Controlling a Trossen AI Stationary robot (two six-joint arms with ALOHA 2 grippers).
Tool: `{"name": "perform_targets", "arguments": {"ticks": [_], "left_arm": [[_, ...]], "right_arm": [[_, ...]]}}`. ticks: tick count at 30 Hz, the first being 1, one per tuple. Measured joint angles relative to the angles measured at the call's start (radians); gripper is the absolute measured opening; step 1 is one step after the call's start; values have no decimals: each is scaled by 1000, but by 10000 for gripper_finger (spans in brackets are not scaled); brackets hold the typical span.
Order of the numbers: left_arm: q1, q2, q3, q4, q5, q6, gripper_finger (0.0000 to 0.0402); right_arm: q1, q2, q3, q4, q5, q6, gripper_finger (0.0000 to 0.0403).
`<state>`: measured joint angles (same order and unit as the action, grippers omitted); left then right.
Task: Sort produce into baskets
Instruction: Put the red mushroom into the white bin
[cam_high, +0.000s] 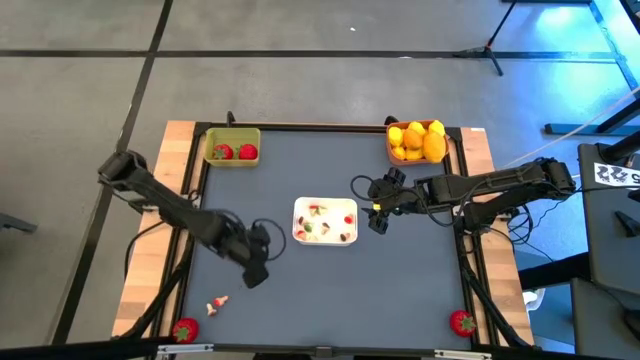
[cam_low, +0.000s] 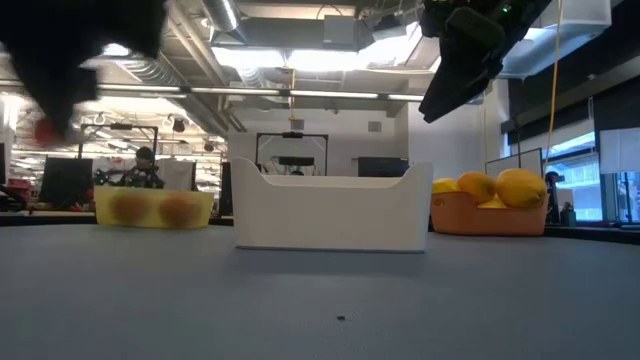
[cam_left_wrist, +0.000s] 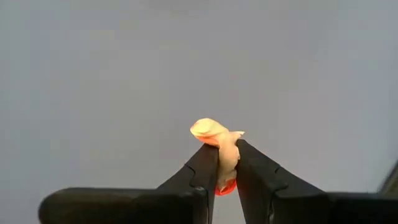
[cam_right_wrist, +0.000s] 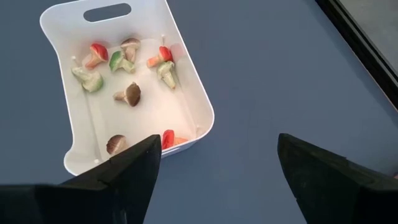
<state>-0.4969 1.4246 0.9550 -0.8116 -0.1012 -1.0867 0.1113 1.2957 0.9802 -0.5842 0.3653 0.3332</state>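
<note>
The left gripper (cam_left_wrist: 227, 163) hangs above bare dark table, left of the flat white rectangular tray (cam_high: 325, 238), its fingers pinched nearly together on a small pale toy mushroom with a peach cap (cam_left_wrist: 219, 140); the right gripper (cam_right_wrist: 214, 163) hovers just right of that tray, jaws spread wide and holding nothing. The yellow-green square tub (cam_high: 232, 146) at the far left holds two red strawberries (cam_high: 235, 152); the orange tub (cam_high: 417, 141) at the far right is heaped with yellow and orange fruit (cam_high: 418, 139) — two more red berries (cam_high: 185, 329) sit at the near corners.
</note>
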Motion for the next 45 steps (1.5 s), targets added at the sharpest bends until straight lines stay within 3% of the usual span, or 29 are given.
{"name": "perform_targets", "arguments": {"ticks": [4,9,14,19,26,38,45], "left_arm": [[57,-61,7,84,-148,122,48],[121,-83,8,265,-235,319,48],[185,-46,8,420,-249,534,49],[251,-7,8,540,-252,640,49],[322,9,8,598,-248,693,61],[327,-13,7,606,-195,722,207],[246,-86,7,538,-122,667,216]], "right_arm": [[0,0,0,0,0,1,319],[0,0,0,0,-11,2,319],[0,0,0,-2,-47,-1,319],[0,0,0,0,-48,1,319],[0,0,0,2,-48,11,319],[0,0,0,11,-48,14,319],[0,0,0,11,-48,14,319]]}}
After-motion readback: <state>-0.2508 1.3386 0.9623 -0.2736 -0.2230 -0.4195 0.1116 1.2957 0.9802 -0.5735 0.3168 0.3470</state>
